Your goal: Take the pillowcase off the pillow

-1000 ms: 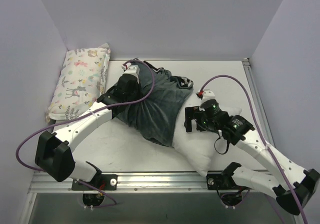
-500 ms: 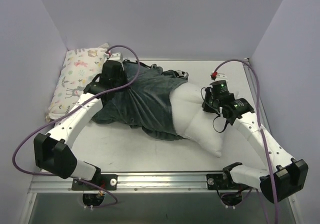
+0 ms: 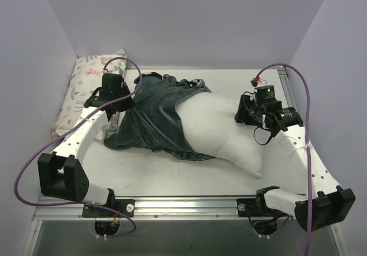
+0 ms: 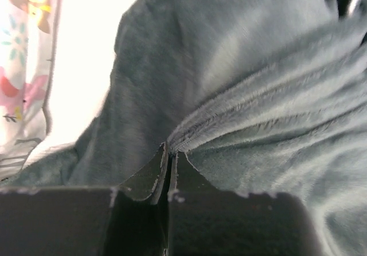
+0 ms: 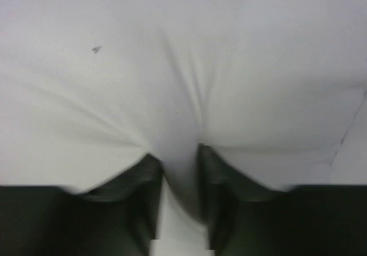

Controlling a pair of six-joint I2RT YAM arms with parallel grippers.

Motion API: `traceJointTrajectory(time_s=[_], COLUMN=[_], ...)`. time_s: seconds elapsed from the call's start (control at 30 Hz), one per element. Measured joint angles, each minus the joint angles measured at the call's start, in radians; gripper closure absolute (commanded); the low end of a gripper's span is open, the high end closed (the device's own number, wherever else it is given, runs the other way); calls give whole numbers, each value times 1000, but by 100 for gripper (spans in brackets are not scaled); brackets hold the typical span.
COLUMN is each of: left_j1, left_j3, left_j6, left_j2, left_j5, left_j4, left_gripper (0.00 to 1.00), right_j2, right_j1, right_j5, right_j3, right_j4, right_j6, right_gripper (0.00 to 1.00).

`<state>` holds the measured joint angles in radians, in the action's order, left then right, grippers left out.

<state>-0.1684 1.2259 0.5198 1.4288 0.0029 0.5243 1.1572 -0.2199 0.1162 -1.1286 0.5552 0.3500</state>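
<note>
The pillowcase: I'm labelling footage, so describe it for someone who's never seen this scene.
On the white table, look left of centre. The pillowcase is the dark grey fabric bunched over the left end of the plump white pillow. Only it is dark; the pastel animal-print pillow by the left wall is pale.

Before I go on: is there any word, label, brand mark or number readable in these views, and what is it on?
No readable text in any view.
pillow: plain white, no label in sight; the small dark speck in the right wrist view is a mark, not writing.
pillowcase: plain dark grey face, nothing printed.
animal-print pillow: pastel pictures only, no words.
</note>
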Motion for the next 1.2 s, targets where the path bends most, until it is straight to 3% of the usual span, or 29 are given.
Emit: traceJointTrajectory(time_s=[0.03,0.1,0.2,0.4,0.67,0.77,0.8,0.83,0.9,0.97,1.0,1.2], left_j1=[-24,-64,-100,-106,-113,-119,-122,-124,-130,-139,-144,-236], left_j3=[-8,-21,-63,-95,-92,-77,-67,-56,-28,-1,11,35], left_j6=[-5,-11,-12,-11,-16,-27,-32,-36,-51,-67,-73,-74], left_j2=[3,11,20,25,24,24,24,24,21,10,-1,-159], left_j5=[-22,-56,-81,-101,-103,-101,-101,-100,-98,-94,-93,-137], left_j4=[-5,-24,-71,-117,-119,-108,-101,-94,-76,-60,-52,-8], left_gripper=[100,100,100,100,100,100,100,98,70,35,29,19], right_j2=[0,-4,-24,-20,238,334,344,346,343,338,335,311], right_j1=[-35,-130,-331,-635,-680,-684,-684,-683,-671,-644,-627,-510], right_j5=[-23,-105,-194,-329,-367,-399,-408,-414,-414,-385,-362,-162], right_j3=[-10,-43,-87,-115,-8,-1,-1,-3,-18,-45,-56,-112], right_j4=[10,22,11,-26,-156,-189,-196,-198,-198,-191,-187,-153], right_j6=[-9,-38,-97,-232,-327,-339,-343,-346,-331,-306,-294,-209], right_gripper=[35,14,5,0,2,21,61,78,100,100,100,100])
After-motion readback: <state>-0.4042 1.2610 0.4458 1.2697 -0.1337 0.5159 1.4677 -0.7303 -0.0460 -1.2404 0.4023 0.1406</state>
